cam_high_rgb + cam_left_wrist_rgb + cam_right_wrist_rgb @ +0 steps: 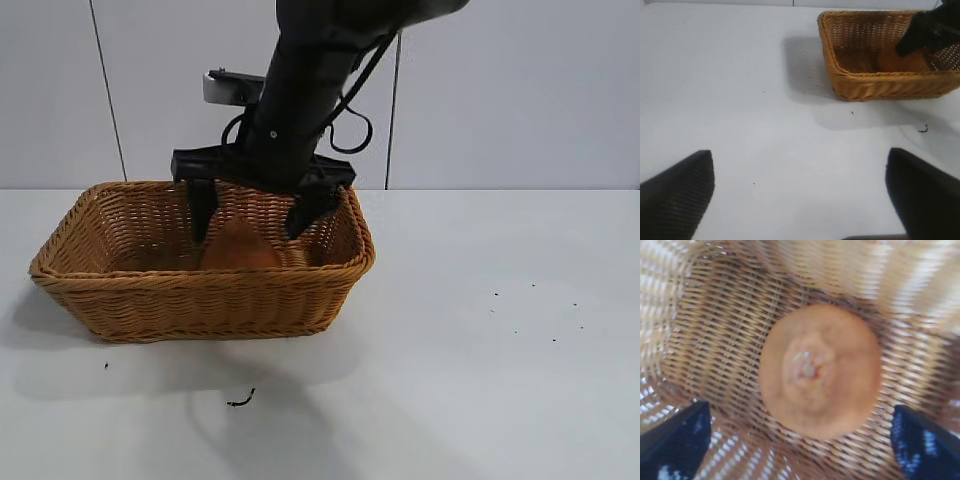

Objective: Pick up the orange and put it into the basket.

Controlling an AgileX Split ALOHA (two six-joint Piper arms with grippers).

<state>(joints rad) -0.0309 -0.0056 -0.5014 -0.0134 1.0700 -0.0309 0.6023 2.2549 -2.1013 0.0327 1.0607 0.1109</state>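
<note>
The orange (pixel 240 250) sits on the floor of the woven basket (pixel 200 278), knobbed top up. My right gripper (pixel 248 232) is lowered into the basket, open, with one finger on each side of the orange and not touching it. In the right wrist view the orange (pixel 820 370) lies on the wicker floor (pixel 715 315), ahead of the open right gripper (pixel 800 445). My left gripper (pixel 800 195) is open and empty over bare table, well away from the basket (pixel 840 75). From there the orange (pixel 900 61) shows partly behind the right arm.
A small dark scrap (pixel 240 400) lies on the white table in front of the basket; it also shows in the left wrist view (pixel 923 129). A few dark specks (pixel 530 310) dot the table to the right. A panelled wall stands behind.
</note>
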